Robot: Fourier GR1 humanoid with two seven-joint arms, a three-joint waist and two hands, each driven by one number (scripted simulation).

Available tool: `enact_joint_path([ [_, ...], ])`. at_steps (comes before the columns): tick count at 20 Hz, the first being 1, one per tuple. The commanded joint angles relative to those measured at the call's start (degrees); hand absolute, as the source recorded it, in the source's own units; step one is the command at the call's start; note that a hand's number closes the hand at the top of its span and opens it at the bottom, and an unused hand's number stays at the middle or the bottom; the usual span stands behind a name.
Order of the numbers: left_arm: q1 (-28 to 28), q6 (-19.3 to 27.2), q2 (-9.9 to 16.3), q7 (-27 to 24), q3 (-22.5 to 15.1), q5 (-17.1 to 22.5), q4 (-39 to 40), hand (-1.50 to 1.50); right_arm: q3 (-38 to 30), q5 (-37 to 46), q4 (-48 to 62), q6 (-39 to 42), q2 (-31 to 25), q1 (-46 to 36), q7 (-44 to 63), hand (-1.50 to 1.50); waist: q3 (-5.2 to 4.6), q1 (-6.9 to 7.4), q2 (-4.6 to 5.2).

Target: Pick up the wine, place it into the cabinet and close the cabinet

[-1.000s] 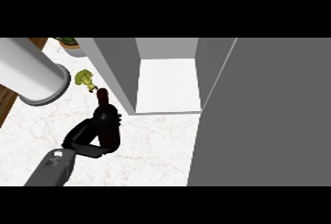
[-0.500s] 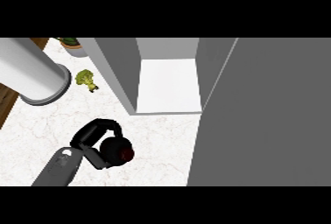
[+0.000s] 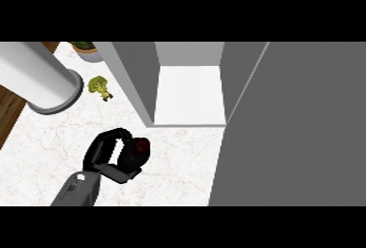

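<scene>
The wine bottle is dark with a red top and is seen almost end-on from above. My left hand is shut on it, with fingers curled round its left side and thumb below; most of the bottle's body is hidden. It hovers over the marble counter, just in front of and left of the open cabinet, whose white shelf is bare. The right hand does not show.
The cabinet's grey door stands open and fills the right side. A big white cylinder lies at upper left. A small green vegetable and a potted plant sit beside the cabinet's left wall.
The hand has carried the bottle rightward, closer to the cabinet's opening. The bottle showed its long dark side a second ago; now mostly its top faces me.
</scene>
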Motion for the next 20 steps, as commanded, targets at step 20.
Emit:
enact_joint_path([
  [20,-1.9,32.4,-7.6,38.0,-19.1,15.5,-48.9,1.5,-5.4,-6.8,-2.0,0.8,-0.2,0.3,2.5,-1.5,0.06,-0.25,0.07],
])
